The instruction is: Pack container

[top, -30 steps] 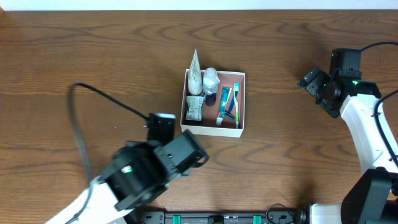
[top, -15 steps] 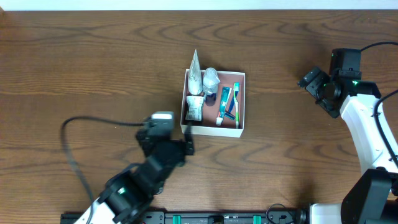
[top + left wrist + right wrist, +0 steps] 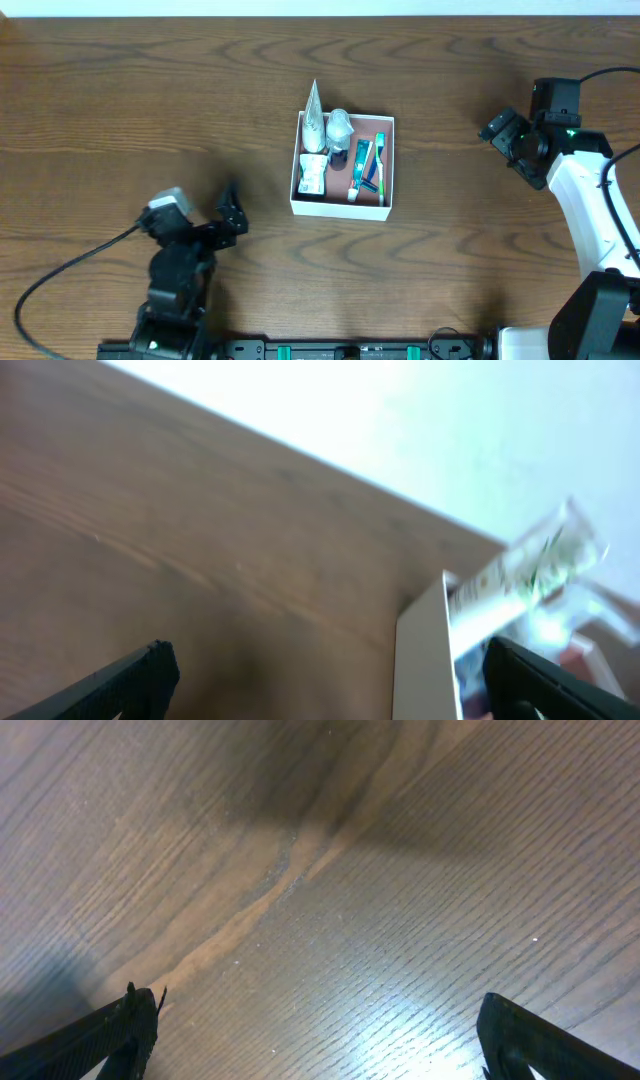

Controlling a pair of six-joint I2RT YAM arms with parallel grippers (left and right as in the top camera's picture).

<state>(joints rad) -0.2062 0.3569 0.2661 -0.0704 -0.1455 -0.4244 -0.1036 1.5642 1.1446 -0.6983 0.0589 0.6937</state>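
Observation:
The container, a square white box with a pinkish floor, sits mid-table. It holds a white tube leaning over its back-left wall, a small bottle, a packet and toothbrushes. My left gripper is open and empty, left of the box and apart from it. In the left wrist view the box's white wall and the blurred tube show at the right. My right gripper is open and empty at the far right, over bare wood.
The table is brown wood; its back edge meets a white surface. A black cable trails from the left arm at the front left. The right arm's white body runs along the right edge.
My left arm has moved to the left and slightly toward the back, away from the box's front-left corner. The right arm and the box's contents have not moved.

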